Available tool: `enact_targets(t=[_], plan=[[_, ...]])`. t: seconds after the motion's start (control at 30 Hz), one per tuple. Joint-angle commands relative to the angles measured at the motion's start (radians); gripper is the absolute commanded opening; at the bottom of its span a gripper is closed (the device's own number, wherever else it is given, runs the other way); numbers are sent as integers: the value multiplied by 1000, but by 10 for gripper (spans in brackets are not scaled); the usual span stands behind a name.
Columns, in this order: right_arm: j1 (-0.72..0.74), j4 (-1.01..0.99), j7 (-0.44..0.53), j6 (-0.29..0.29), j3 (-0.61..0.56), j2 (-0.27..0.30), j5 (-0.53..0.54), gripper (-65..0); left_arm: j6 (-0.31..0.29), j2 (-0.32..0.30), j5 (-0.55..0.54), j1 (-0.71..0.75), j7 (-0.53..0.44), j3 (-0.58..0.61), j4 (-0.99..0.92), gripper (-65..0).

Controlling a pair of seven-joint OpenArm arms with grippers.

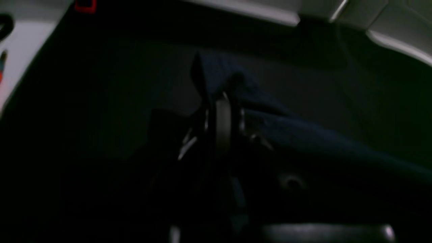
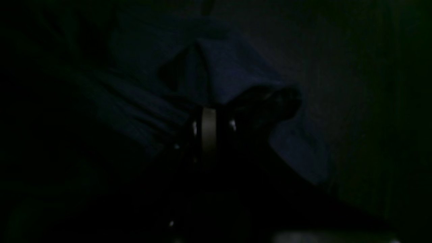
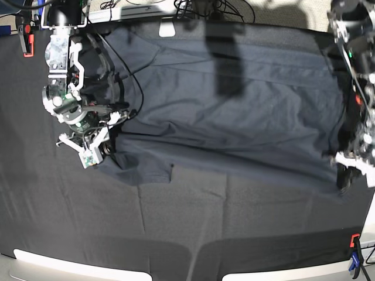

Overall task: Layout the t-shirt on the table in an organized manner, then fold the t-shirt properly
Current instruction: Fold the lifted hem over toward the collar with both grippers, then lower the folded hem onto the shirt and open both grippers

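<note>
The dark navy t-shirt (image 3: 234,111) lies spread wide across the back half of the table (image 3: 70,222), wrinkled, with its lower edge sagging near the middle. My right gripper (image 3: 107,151) is at the shirt's left end in the base view. Its wrist view shows it shut, with t-shirt (image 2: 222,64) cloth tented up at the fingertips of the gripper (image 2: 208,109). My left gripper (image 3: 347,180) is at the shirt's right end. Its wrist view shows this gripper (image 1: 217,96) shut on a raised fold of the t-shirt (image 1: 303,135).
A red clamp (image 3: 26,44) grips the table's back left corner. A red clamp (image 3: 354,240) and a blue clamp (image 3: 355,266) sit at the front right. Cables and gear line the far edge. The pale table edge (image 3: 70,264) runs along the front. The left wrist view shows a red clamp (image 1: 85,5).
</note>
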Motion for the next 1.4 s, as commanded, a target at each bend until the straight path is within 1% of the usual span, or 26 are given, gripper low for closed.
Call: enact_targets(t=[0.0, 0.13, 0.3, 0.37, 0.43, 0.5, 0.67, 0.73, 0.83, 1.07, 1.2, 1.37], plan=[[27, 19, 23, -14, 9, 16, -11, -650, 16, -33, -23, -46, -49, -6, 18, -650], [63, 19, 21, -15, -6, 16, -8, -650, 53, -54, -23, -63, -48, -7, 18, -650], [92, 19, 18, -14, -60, 16, 3, -650, 49, -66, -28, 0, -39, -7, 19, -650], [95, 19, 18, -14, -81, 16, 3, -650, -3, -66, -27, 35, -64, -8, 19, -650], [95, 19, 19, -14, -95, 16, 3, -650, -67, -66, -27, 72, -128, -9, 19, -650], [95, 19, 18, -14, -97, 16, 3, -650, -67, -66, -27, 105, -186, -9, 19, -650], [95, 19, 15, -14, -97, 16, 3, -650, -67, -66, -27, 155, -207, -14, 19, -650], [95, 19, 14, -14, -97, 16, 3, -650, -67, -66, -27, 166, -231, -26, 19, -650], [95, 19, 14, -14, -97, 16, 3, -650, -67, -65, -27, 184, -296, -56, 19, -650], [95, 19, 14, -14, -97, 16, 3, -650, -67, -68, -23, 181, -288, -69, 19, -650], [95, 19, 13, -14, -97, 16, 3, -650, -67, -68, -23, 163, -233, -69, 19, -650], [95, 19, 10, -14, -97, 19, -27, -650, -67, -68, -25, 170, -234, -69, 19, -650]])
